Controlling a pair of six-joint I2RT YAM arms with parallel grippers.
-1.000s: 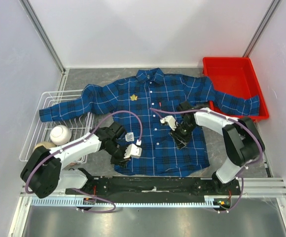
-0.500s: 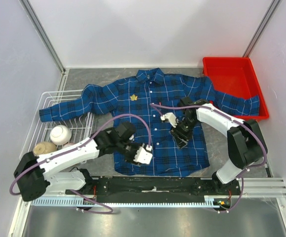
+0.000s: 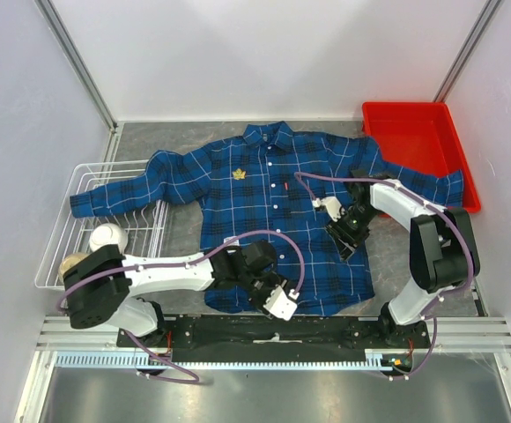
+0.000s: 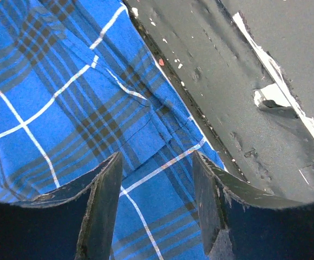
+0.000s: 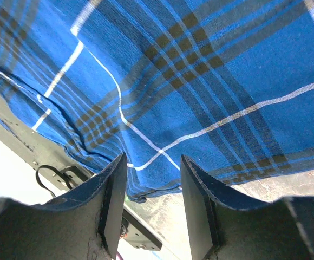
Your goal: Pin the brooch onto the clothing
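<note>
The clothing (image 3: 282, 220) is a blue-and-black plaid shirt lying flat, collar at the back. The brooch (image 3: 239, 174), a tiny gold leaf, sits on the shirt's chest left of the button line; neither wrist view shows it. My left gripper (image 3: 271, 289) is open and empty over the shirt's bottom hem (image 4: 162, 116), beside the table's front edge; its jaws (image 4: 156, 162) frame only cloth. My right gripper (image 3: 345, 241) is open and empty over the shirt's lower right part, its jaws (image 5: 152, 162) above the cloth's edge (image 5: 146, 192).
A red tray (image 3: 414, 141) stands at the back right, with the shirt's right sleeve lying over its rim. A white wire rack (image 3: 106, 181) at the left holds the left sleeve, a white bowl (image 3: 106, 236) and a tan bowl (image 3: 75, 262). A black rail (image 3: 273, 330) runs along the front.
My left arm has swung right and nearer, from the shirt's lower left to its bottom hem. My right gripper has moved right, toward the shirt's right side. The brooch has not moved.
</note>
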